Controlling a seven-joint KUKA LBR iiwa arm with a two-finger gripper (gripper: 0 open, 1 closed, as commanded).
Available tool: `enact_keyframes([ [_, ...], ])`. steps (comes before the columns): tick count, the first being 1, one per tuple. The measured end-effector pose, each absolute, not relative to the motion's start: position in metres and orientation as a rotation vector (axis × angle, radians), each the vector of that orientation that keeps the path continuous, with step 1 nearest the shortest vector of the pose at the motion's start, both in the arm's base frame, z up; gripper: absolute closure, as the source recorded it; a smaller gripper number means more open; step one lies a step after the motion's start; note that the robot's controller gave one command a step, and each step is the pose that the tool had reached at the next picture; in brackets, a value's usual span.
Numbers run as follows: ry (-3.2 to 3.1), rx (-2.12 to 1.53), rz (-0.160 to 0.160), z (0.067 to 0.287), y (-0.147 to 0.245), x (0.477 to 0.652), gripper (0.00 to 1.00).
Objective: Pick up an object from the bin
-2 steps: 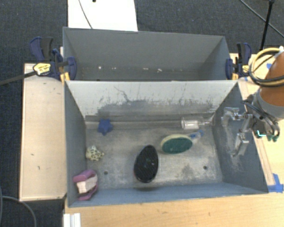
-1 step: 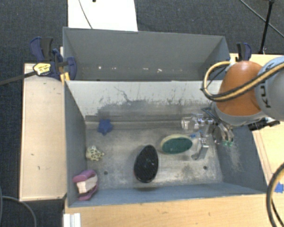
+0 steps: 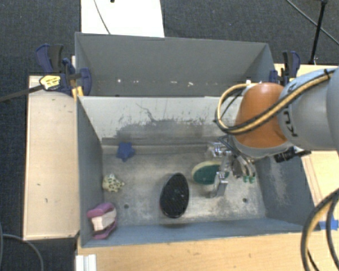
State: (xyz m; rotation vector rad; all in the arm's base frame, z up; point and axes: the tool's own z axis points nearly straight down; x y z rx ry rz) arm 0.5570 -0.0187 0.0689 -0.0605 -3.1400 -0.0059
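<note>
Gripper (image 3: 219,185): low in the bin, just right of the black oval matt-surfaced object (image 3: 174,195). Whether it is open or closed cannot be told from this view.

Nearest thing: a dark green round flattish piece with a pale rim (image 3: 203,174), lying up and to the right of the black oval. It is close beside the gripper, possibly touching. Nothing is seen held.

Handling, as judged: the green piece looks small, light and fairly stiff. Its low rounded form may slide on bare metal, so a hold across its edges, taken from above, appears soundest. Material not determinable.

Surface: grey metal bin floor (image 3: 141,176), scuffed and bare, offering little friction.

Room: the black oval lies near the green piece on its left, which could crowd a wide approach. To the black oval's left, and well apart from it, lie a speckled pale lump (image 3: 112,183), a small blue scrap (image 3: 125,151) farther up, and a pink-and-white soft-looking bundle (image 3: 103,217) lower down.
</note>
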Motion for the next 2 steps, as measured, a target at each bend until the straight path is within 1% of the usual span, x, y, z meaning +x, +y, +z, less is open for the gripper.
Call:
enact_keyframes([
  [1, -3.142, -0.059, 0.000, 0.070, -0.023, 0.558, 1.00],
  [2, -3.152, -0.005, -0.001, 0.230, 0.007, 0.535, 1.00],
])
